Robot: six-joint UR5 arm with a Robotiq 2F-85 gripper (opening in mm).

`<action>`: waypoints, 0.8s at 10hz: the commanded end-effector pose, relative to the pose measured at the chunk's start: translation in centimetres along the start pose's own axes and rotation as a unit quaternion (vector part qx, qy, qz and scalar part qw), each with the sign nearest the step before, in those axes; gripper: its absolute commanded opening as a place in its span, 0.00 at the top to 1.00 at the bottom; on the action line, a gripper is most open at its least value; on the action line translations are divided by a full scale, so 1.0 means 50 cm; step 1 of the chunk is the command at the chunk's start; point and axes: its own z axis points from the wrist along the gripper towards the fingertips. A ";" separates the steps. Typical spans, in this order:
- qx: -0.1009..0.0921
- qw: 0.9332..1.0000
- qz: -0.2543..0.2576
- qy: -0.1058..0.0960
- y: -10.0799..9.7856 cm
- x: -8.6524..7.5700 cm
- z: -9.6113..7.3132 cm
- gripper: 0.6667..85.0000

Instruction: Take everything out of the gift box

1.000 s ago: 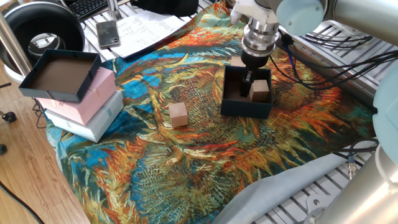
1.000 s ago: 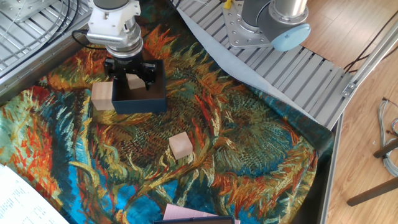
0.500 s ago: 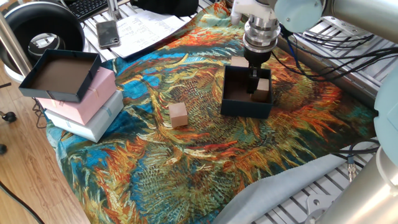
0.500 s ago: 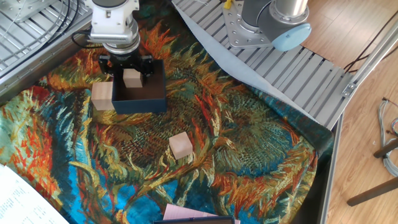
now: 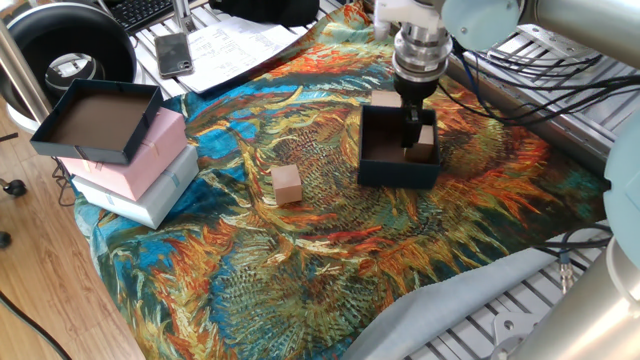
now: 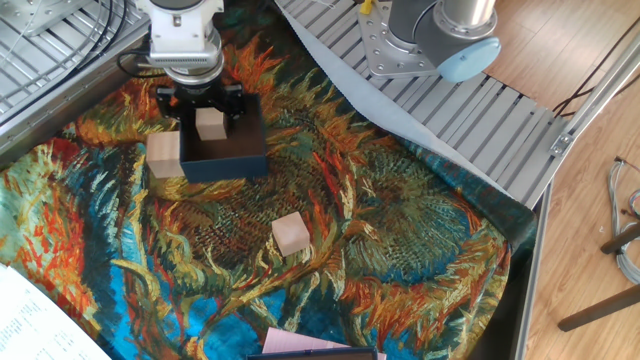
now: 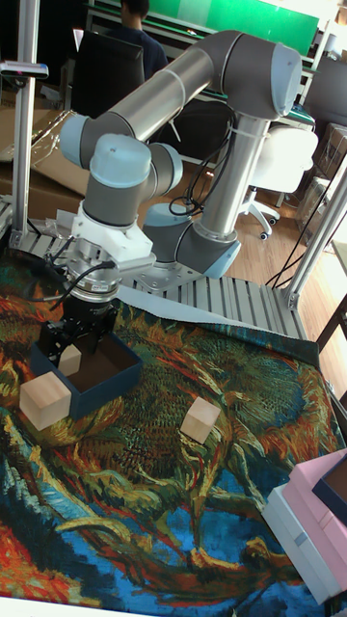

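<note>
While open over a cube (image 6: 210, 124), tool (image 6: 209, 122) vertical, wrist straight down over gift box (image 6: 240, 158).

The gripper (image 5: 414, 128) covers part of the gift box (image 5: 397, 172) floor, and the near wall hides the base of the cube (image 6: 210, 123) between the fingers, so contact with the floor can't be judged. Behind the box, another cube (image 5: 384, 99) shows only its top. Away from the box, the pink box (image 7: 326, 497) is cut by the tall view's right edge, the dark lid (image 5: 92, 122) hides much of its top, and a person (image 7: 135, 12) is cropped at the head.
</note>
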 end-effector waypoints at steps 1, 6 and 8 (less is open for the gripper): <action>0.005 1.000 -0.007 -0.010 -0.005 0.010 0.014 0.12; -0.013 0.999 -0.014 -0.029 0.013 0.012 0.044 0.13; -0.016 0.999 -0.010 -0.030 0.016 0.013 0.049 0.25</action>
